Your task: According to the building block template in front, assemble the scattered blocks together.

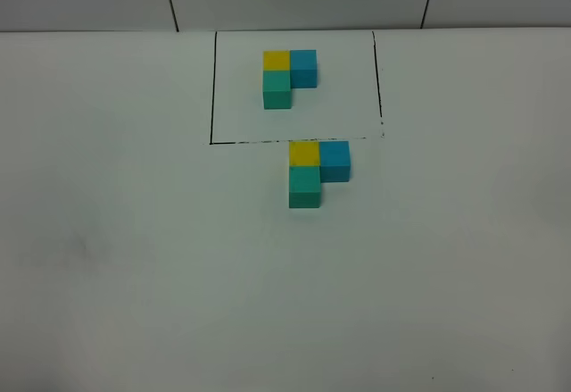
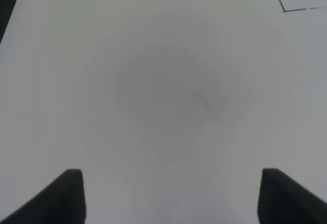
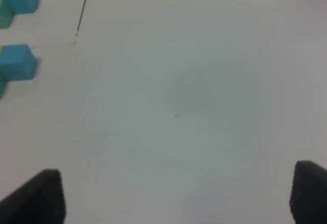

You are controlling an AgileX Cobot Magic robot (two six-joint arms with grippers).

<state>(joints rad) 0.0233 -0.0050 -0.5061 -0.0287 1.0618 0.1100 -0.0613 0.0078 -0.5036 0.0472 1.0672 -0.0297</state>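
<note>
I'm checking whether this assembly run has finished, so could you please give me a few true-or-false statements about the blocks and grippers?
1. The scattered blocks sit joined in an L just outside the black frame. True.
2. Their yellow cube lies apart from the other two. False: it touches the blue cube and the teal-green cube.
3. The right gripper holds a blue cube. False: its jaws stand apart over bare table.
4. The building block template lies inside the frame. True.
5. The left gripper is empty. True.

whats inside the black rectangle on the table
Only the building block template: yellow, blue and teal-green cubes joined in an L, on bare white table. Whatever lies under the cubes is covered.
</note>
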